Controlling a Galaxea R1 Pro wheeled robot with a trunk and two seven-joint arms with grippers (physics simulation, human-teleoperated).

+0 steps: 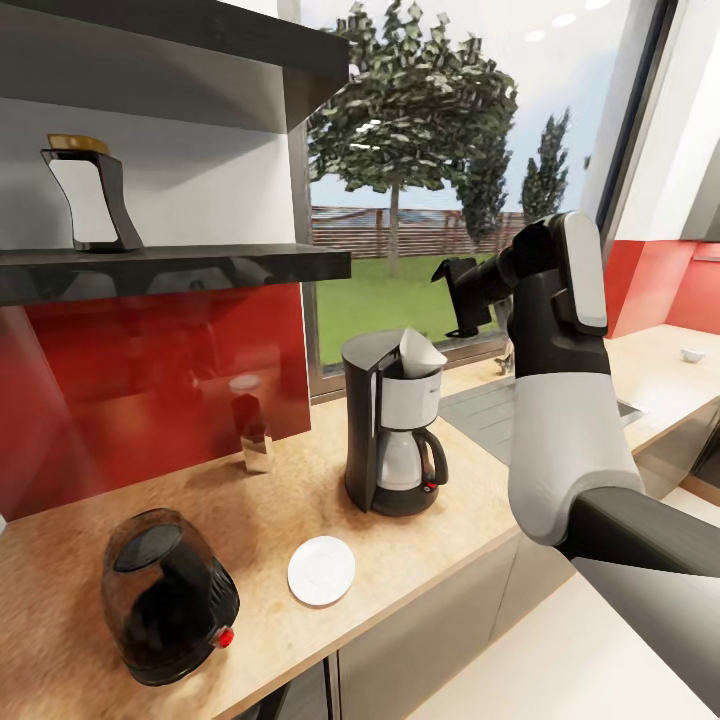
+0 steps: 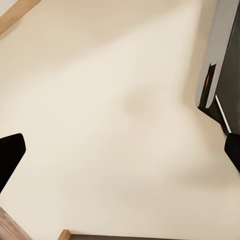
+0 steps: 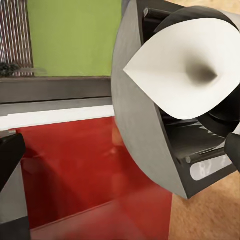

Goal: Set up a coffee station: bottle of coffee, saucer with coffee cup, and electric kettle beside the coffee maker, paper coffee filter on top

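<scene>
Counter [image 1: 300,470] bare between kettle [image 1: 165,610] and coffee maker [image 1: 392,435], bar the saucer [image 1: 321,570] and a small shaker. Upper shelf [image 1: 170,40] overhangs bottle [image 1: 90,195] at 12 o'clock.

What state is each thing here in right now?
coffee maker: upright on the countertop
paper coffee filter: on top of the coffee maker
saucer: flat, bare
electric kettle: upright on the countertop
bottle of coffee: on the shelf
right gripper: jaws open

Black coffee maker [image 1: 392,440], white paper coffee filter [image 1: 420,352], white saucer [image 1: 321,571], wood-grain countertop [image 1: 260,520]
</scene>
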